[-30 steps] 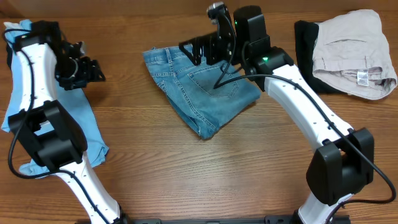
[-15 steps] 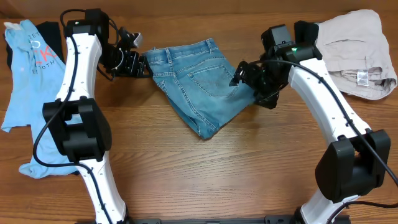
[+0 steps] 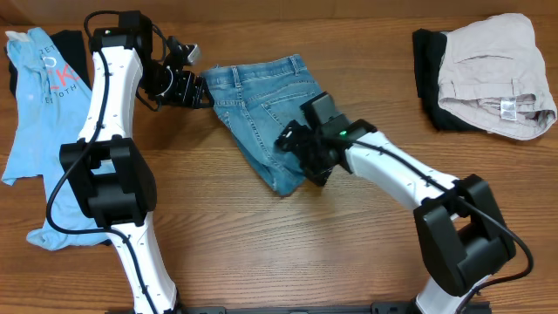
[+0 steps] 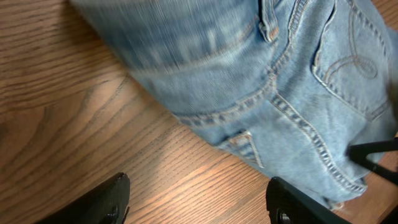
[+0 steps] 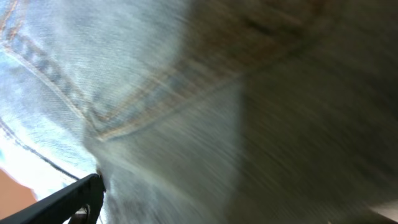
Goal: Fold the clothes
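Note:
The folded light-blue denim jeans lie at the table's middle, back pocket up. My left gripper is open just off their left edge. In the left wrist view its fingers straddle bare wood with the jeans just ahead. My right gripper hovers low over the jeans' lower right part. In the right wrist view, blurred denim fills the frame and only one finger shows, set wide at the left.
A sky-blue printed T-shirt lies at the far left over a black piece. Beige trousers lie on another black piece at the back right.
My right arm swung from the jeans' right edge down and left over their lower part. My left arm moved from the T-shirt to the jeans' left edge a second ago, then held still.

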You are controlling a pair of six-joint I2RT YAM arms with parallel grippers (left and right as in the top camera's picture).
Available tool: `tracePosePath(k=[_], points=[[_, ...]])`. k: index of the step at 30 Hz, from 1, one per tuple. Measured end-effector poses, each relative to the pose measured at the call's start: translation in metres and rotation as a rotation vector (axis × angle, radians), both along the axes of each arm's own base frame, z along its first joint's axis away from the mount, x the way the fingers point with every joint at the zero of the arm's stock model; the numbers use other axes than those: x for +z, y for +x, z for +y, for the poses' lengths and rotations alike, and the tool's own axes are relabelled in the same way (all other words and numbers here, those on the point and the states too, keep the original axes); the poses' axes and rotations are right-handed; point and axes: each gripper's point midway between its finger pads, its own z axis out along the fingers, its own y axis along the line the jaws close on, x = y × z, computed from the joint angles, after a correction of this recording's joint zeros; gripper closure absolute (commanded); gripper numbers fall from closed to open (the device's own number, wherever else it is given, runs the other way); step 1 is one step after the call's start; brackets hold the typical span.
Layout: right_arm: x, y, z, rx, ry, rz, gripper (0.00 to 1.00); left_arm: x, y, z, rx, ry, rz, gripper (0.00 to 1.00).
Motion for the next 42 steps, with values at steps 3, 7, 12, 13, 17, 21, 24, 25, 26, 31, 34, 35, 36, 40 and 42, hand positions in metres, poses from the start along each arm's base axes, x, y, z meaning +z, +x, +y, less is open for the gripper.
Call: tracePosePath(k=[3, 7, 12, 13, 17, 21, 24, 25, 26, 31, 34, 35, 36, 40, 42], points=[[-0.007, -0.006, 0.020, 0.020, 0.013, -0.006, 0.00, 0.000, 0.000, 0.000, 0.000, 0.000, 0.001, 0.26], [-0.030, -0.019, 0.027, 0.041, -0.003, 0.057, 0.00, 0.000, -0.001, -0.004, -0.009, 0.000, 0.001, 0.25], [-0.027, -0.015, 0.027, 0.107, 0.086, 0.090, 0.00, -0.001, -0.003, -0.012, -0.027, 0.008, 0.008, 0.25], [-0.027, -0.015, 0.019, 0.136, 0.108, 0.111, 0.00, -0.001, -0.004, -0.011, -0.026, 0.012, 0.012, 0.25], [-0.028, 0.011, -0.068, 0.126, 0.130, 0.138, 0.00, -0.003, -0.004, -0.009, -0.025, 0.026, 0.013, 0.25], [-0.026, 0.043, -0.127, 0.146, 0.113, -0.009, 0.00, -0.002, -0.004, -0.009, -0.026, 0.026, 0.013, 0.24], [-0.026, 0.048, -0.137, 0.195, 0.089, -0.060, 0.00, -0.003, -0.004, -0.011, -0.030, 0.027, 0.013, 0.23], [-0.026, 0.047, -0.135, 0.217, 0.070, -0.069, 0.05, -0.003, -0.005, -0.014, -0.036, 0.027, 0.013, 0.23], [-0.027, 0.046, -0.133, 0.233, 0.051, -0.074, 0.23, -0.003, -0.005, -0.016, -0.042, 0.029, 0.013, 0.23], [-0.040, 0.058, -0.117, 0.320, -0.112, -0.169, 0.96, -0.003, -0.007, -0.031, -0.074, 0.030, 0.013, 0.24], [-0.038, 0.068, -0.117, 0.329, -0.123, -0.221, 0.96, -0.003, -0.008, -0.036, -0.085, 0.030, 0.013, 0.24], [-0.037, 0.070, -0.118, 0.328, -0.125, -0.230, 0.96, -0.003, -0.008, -0.036, -0.086, 0.030, 0.013, 0.24], [-0.037, 0.073, -0.120, 0.328, -0.115, -0.239, 0.96, -0.003, -0.008, -0.036, -0.085, 0.030, 0.013, 0.24], [-0.027, 0.074, -0.146, 0.326, -0.066, -0.219, 0.96, -0.003, -0.008, -0.036, -0.085, 0.030, 0.013, 0.24], [-0.008, 0.079, -0.155, 0.326, -0.048, -0.227, 0.96, -0.003, -0.008, -0.036, -0.085, 0.030, 0.013, 0.24]])
